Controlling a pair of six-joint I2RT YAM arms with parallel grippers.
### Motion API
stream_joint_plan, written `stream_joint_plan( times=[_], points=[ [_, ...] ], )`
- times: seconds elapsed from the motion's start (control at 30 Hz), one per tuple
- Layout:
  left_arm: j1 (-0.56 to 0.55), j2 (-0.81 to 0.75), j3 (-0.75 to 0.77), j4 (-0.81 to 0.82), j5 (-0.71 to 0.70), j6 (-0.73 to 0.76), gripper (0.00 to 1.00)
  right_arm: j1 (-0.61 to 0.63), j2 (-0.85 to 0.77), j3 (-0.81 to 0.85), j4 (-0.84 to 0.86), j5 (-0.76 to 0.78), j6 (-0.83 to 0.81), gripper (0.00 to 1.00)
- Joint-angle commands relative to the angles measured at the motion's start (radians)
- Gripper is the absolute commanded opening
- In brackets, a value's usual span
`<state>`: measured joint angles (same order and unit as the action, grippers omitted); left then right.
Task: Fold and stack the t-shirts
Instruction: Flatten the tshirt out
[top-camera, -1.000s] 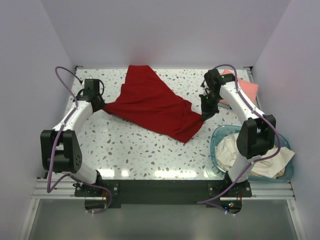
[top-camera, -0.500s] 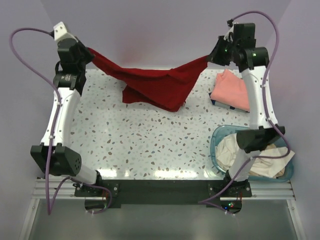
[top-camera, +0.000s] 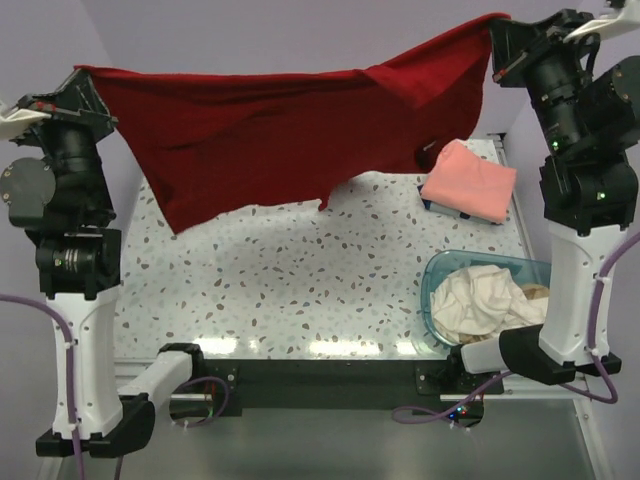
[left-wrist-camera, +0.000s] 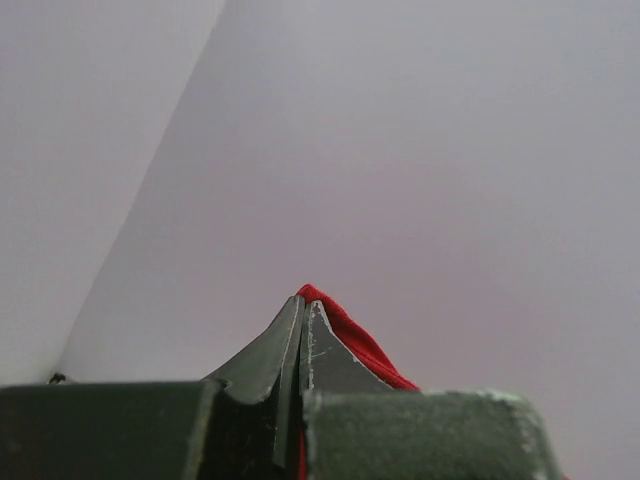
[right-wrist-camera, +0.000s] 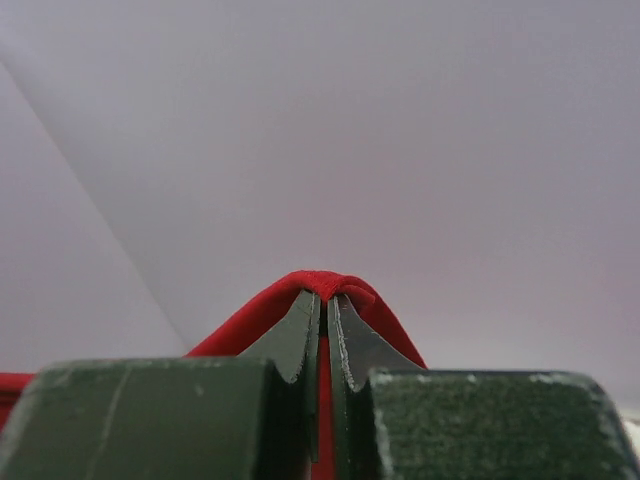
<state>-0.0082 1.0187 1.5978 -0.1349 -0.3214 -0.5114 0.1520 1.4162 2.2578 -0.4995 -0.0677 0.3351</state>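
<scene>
Left gripper (left-wrist-camera: 303, 305) and right gripper (right-wrist-camera: 326, 300) each pinch the large dark red cotton t-shirt (top-camera: 270, 130), stretching it aloft left to right, probably to flatten it.

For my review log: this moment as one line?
left gripper shut on dark red t-shirt | right gripper shut on it | shirt stretched aloft between them

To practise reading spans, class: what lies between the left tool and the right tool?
The dark red t-shirt, spread in the air, its ends pinched in the left tool and the right tool. Top external view.
</scene>
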Motion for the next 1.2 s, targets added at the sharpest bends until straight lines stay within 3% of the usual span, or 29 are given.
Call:
stream_joint_plan(
  times=[0.0,0.27,0.4,0.6,0.83,1.03,1.17],
  points=[
    [0.008,0.021,0.031,0.023,-0.018,0.021,0.00,0.000,0.013,0.037,0.130,0.031,-0.015,0.00],
    [0.008,0.233,0.034,-0.127,0.139,0.001,0.00,0.000,0.203,0.000,0.066,-0.015,0.012,0.00],
    [0.054,0.403,0.065,-0.164,0.347,-0.004,0.00,0.000,0.344,0.011,0.007,-0.015,0.002,0.00],
    [0.164,0.520,0.155,-0.190,0.562,-0.059,0.00,0.000,0.478,0.133,-0.088,-0.015,0.016,0.00],
    [0.197,0.475,0.199,-0.149,0.585,-0.071,0.00,0.000,0.385,0.138,-0.011,0.025,0.028,0.00],
    [0.220,0.342,0.133,-0.048,0.598,-0.101,0.00,0.000,0.221,0.073,0.111,0.062,0.002,0.00],
    [0.240,0.238,0.143,-0.037,0.533,-0.088,0.00,-0.002,0.127,0.040,0.196,0.065,-0.036,0.00]
  ],
)
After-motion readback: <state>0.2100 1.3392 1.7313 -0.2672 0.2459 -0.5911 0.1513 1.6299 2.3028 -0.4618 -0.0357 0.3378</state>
